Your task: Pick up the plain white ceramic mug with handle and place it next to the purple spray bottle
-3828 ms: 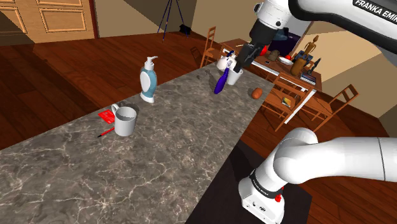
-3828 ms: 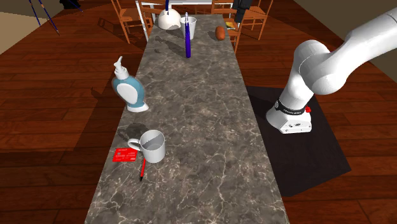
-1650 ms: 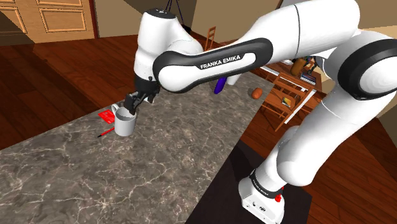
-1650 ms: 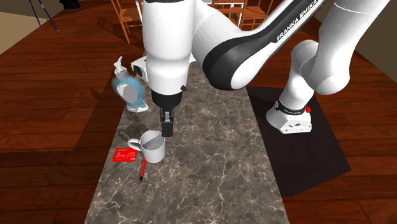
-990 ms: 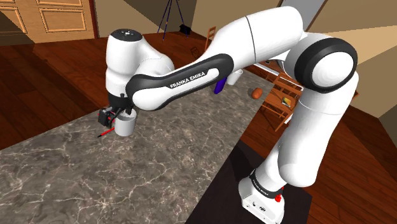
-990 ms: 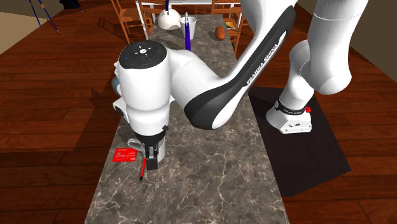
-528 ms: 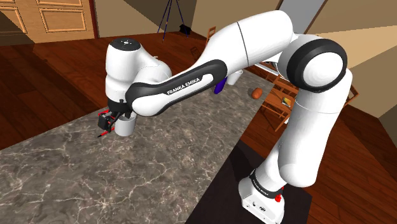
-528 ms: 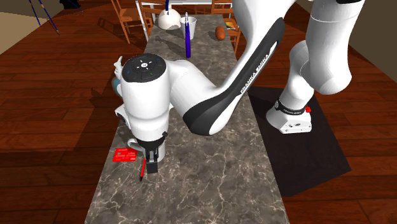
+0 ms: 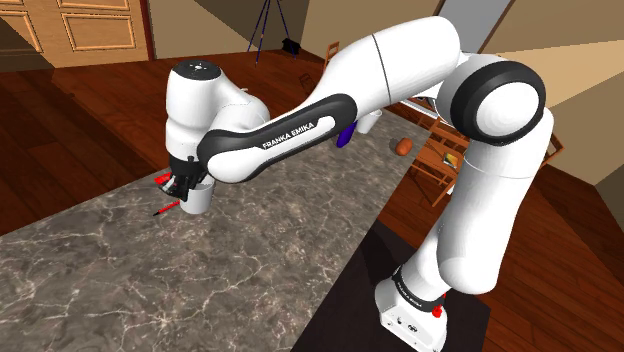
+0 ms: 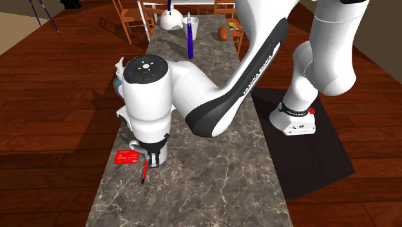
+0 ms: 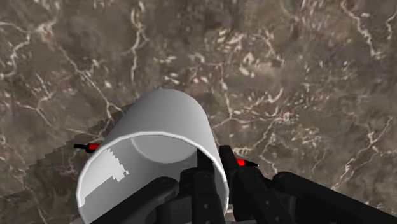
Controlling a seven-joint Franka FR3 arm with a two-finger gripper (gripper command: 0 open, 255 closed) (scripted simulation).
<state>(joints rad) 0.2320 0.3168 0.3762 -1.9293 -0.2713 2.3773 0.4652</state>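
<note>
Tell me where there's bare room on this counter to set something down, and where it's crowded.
Bare counter runs from the purple bottle toward the mug, and again beyond the pen, away from that bottle. Crowded: the far end, where the cup stands right behind the bottle, and beside the mug, where the card and pen lie.

A long table (image 9: 300, 240) topped with dark, white-veined marble runs away through the shoulder view. Around it spreads a floor (image 9: 90, 120) of reddish-brown wooden planks with a soft sheen. A black mat (image 10: 325, 155) lies on that floor beside the table's long edge. Panelled wooden doors (image 9: 85, 25) stand at the shoulder view's upper left and a tan wall (image 9: 588, 65) at its right. Wooden chairs (image 10: 132, 16) crowd the table's far end. A dark tripod (image 9: 267, 12) stands beyond, and more wooden furniture (image 9: 437, 160) sits off the far corner.
</note>
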